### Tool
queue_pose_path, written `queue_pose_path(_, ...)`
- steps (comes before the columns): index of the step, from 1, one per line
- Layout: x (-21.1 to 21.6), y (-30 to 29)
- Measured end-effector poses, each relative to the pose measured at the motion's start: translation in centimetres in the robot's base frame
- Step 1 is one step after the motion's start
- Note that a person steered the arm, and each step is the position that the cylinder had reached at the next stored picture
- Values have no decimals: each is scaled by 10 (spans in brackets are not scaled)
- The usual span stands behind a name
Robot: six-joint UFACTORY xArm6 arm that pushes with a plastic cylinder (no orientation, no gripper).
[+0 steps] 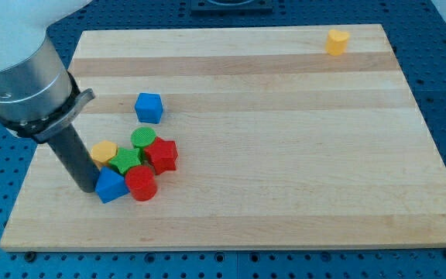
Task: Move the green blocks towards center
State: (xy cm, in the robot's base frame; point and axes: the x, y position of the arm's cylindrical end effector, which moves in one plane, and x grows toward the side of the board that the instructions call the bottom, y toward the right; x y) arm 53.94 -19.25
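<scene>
A green round block [142,138] and a green star-shaped block [126,162] lie in a tight cluster at the board's lower left. Touching them are a red star-shaped block [162,155], a red round block [141,184], a blue block [110,186] and a yellow block [104,152]. My tip [87,188] rests on the board just left of the lower blue block, below the yellow block and left of the green star.
A second blue cube [149,107] stands apart above the cluster. A yellow block [337,42] sits near the board's top right corner. The wooden board [285,155] lies on a blue table; the arm's grey body fills the view's upper left.
</scene>
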Motion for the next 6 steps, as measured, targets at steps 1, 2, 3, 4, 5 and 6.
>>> queue_pose_path(1, -16, 25)
queue_pose_path(2, -42, 38)
queue_pose_path(3, -48, 54)
queue_pose_path(4, -68, 57)
queue_pose_path(5, -58, 56)
queue_pose_path(6, -16, 24)
